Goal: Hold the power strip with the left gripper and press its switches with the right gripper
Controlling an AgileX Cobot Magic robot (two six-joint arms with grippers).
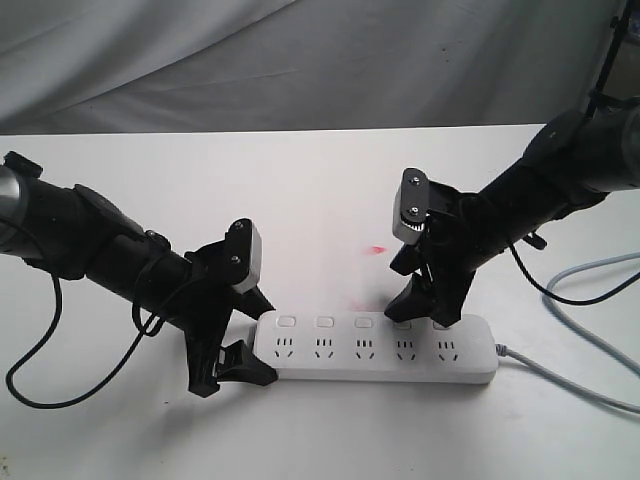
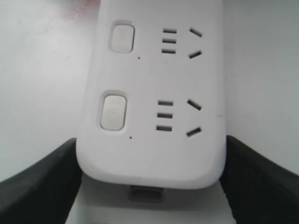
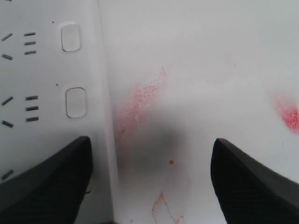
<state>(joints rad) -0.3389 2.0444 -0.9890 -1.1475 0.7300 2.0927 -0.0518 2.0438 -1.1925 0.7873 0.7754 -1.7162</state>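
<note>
The long white power strip point(image 1: 375, 362) lies flat on the white table, its grey cord point(image 1: 560, 382) leaving the right end. My left gripper point(image 1: 255, 340) is shut on the strip's left end; in the left wrist view the black jaws press both long sides of the power strip point(image 2: 154, 149). Two switches point(image 2: 113, 112) show there, and the row of switches point(image 1: 325, 323) runs along the far edge. My right gripper point(image 1: 422, 315) is open above the right part. One of its fingers point(image 3: 46, 186) sits over the strip's switch edge, the other over bare table. Two more switches point(image 3: 75, 101) lie uncovered ahead of it.
Red smears point(image 1: 377, 248) mark the table behind the strip, and the same kind of smears point(image 3: 140, 100) show in the right wrist view. A pale cable point(image 1: 590, 275) loops at the right edge. A black cable point(image 1: 40, 340) hangs from the left arm. Grey cloth backs the table.
</note>
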